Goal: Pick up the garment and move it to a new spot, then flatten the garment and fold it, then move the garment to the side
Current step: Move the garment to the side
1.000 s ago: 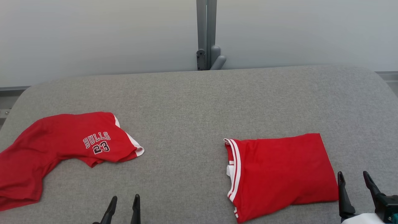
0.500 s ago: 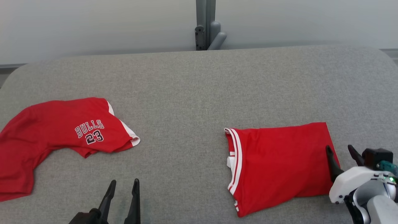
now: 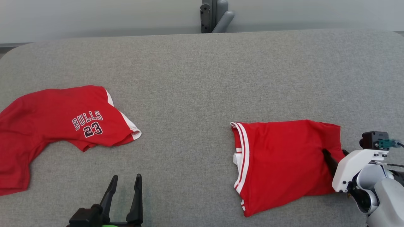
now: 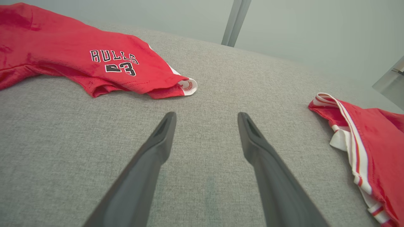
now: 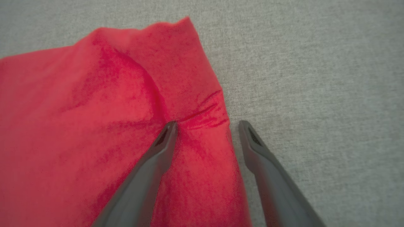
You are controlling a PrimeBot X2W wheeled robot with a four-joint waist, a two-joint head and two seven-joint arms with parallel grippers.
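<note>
My right tool [image 5: 206,126], wide open and empty, straddles the folded shirt's [image 3: 284,160] right edge at 4 o'clock on the desk [image 3: 195,72]; left tool [image 3: 125,179], also open, is farther.

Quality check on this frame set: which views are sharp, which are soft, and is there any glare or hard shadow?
Head view: sharp, even light, no glare, only faint shadows under the folded red garment. Left wrist view: sharp, BULLS jersey lettering legible, wide-angle stretch on the fingers of the left gripper. Right wrist view: soft throughout, cloth weave smeared around the right gripper.
</note>
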